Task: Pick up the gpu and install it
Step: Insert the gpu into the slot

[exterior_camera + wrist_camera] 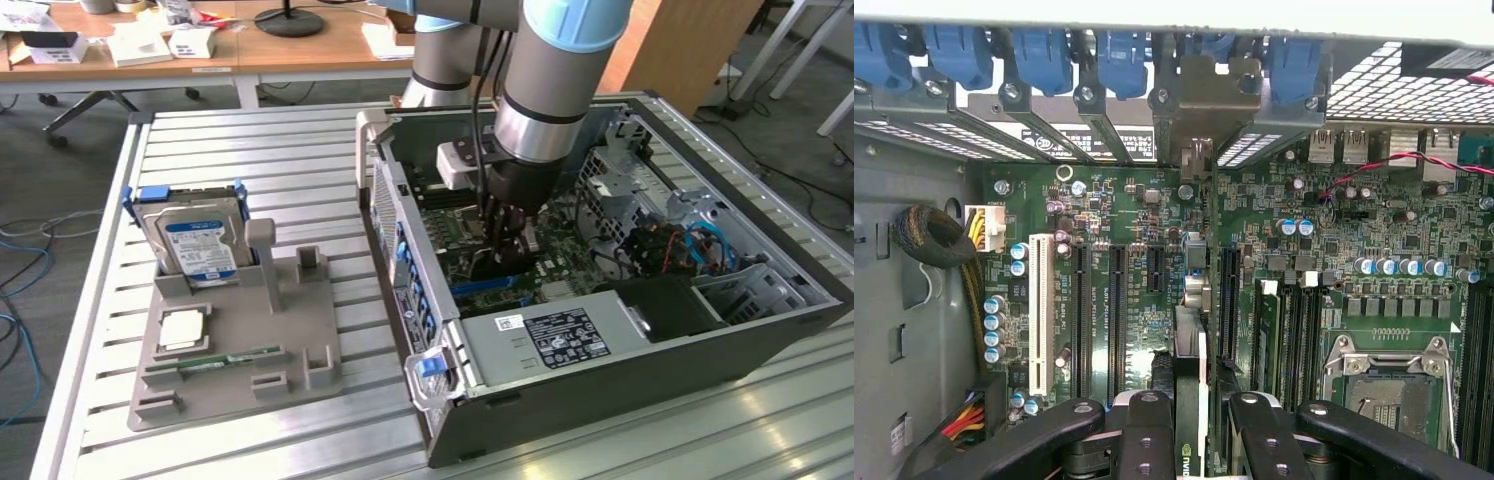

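Exterior view, centre of the frame: we see the gripper (509, 232) reaching down into the open computer case (641, 390), which lies on the bench (240, 150). Its fingers (1146, 430) pinch the gpu (1190, 350), held edge-on close over the green motherboard (1124, 210); we cannot tell whether it sits in a slot. At the left of the frame a hard drive (198, 245) stands in a grey holder (227, 370).
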Action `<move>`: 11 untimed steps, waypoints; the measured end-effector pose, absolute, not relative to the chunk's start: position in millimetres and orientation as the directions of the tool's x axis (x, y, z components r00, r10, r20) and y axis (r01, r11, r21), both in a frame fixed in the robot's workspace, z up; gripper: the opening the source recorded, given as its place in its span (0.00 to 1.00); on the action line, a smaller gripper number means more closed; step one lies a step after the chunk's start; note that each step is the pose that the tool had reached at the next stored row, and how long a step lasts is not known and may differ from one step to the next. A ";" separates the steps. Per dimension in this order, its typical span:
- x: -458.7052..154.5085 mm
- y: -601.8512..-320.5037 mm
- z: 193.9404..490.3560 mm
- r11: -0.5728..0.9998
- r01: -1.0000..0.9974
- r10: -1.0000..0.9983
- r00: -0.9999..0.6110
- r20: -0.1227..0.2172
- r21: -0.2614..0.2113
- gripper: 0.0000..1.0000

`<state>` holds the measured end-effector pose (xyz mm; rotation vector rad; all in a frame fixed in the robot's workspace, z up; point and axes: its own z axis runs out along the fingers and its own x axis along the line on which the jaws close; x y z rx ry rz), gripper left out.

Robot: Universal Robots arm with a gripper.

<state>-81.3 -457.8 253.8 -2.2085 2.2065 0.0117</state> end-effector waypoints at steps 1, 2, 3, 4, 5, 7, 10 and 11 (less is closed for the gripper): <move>-81.3 -457.8 253.8 -0.001 -1.000 -1.000 0.001 -0.019 -0.009 0.26; -81.3 -457.8 253.8 -0.001 -1.000 -1.000 0.001 -0.019 -0.009 0.26; -81.2 -457.8 253.8 -0.001 -1.000 -1.000 0.001 -0.019 -0.009 0.26; -81.0 -457.8 253.8 -0.001 -1.000 -1.000 0.001 -0.019 -0.009 0.26; -80.8 -457.8 253.7 -0.001 -1.000 -1.000 0.001 -0.019 -0.009 0.26; -80.2 -457.8 253.8 -0.001 -1.000 -1.000 0.001 -0.019 -0.009 0.26; -79.9 -457.8 253.8 -0.001 -1.000 -1.000 0.001 -0.019 -0.009 0.26; -80.0 -457.8 253.7 -0.001 -1.000 -1.000 0.001 -0.019 -0.009 0.26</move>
